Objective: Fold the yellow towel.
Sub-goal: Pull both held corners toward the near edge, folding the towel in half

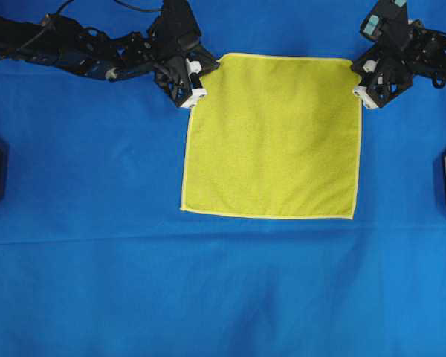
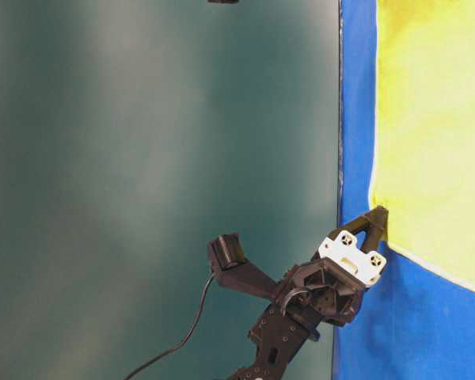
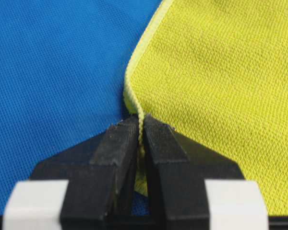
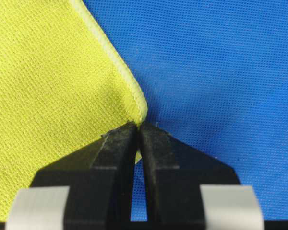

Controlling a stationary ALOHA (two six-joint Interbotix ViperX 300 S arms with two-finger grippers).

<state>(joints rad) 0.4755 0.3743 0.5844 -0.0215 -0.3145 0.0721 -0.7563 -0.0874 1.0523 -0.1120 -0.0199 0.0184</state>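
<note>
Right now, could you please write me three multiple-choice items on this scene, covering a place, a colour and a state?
1. Where do both grippers meet the bright yellow square microfibre towel?
A. its two corners at the top of the overhead view
B. its centre
C. its bottom edge

2. What colour is the cloth surface under the towel?
A. green
B. blue
C. white

3. How does the towel lie?
A. folded in half
B. bunched up
C. spread flat

Answers: 1 A, the left gripper and right gripper pinch corner hems; 2 B, blue fabric surrounds it; 3 C, one full square shows overhead.
</note>
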